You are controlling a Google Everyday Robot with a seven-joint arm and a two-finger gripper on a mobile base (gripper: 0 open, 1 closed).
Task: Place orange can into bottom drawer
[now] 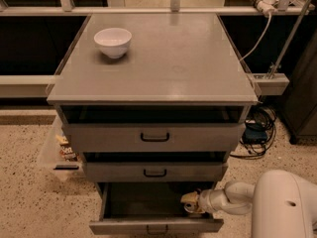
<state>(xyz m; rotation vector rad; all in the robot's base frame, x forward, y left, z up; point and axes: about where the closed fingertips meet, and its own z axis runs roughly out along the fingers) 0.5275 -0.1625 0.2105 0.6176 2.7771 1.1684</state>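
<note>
The bottom drawer (124,225) of the grey cabinet is pulled open, its dark inside showing. My gripper (192,203) reaches in from the right and sits inside the drawer at its right side, low over the drawer floor. A small tan-orange shape (188,198) shows at the gripper's tip; it may be the orange can, but I cannot tell for sure. The two wider drawers above, the top one (154,137) and the middle one (155,172), are pulled out slightly.
A white bowl (113,41) stands on the cabinet top (168,68) at the back left. A clear bin with small packets (62,150) sits on the floor at the left. Cables (257,133) lie on the floor at the right. My white arm body (285,205) fills the lower right.
</note>
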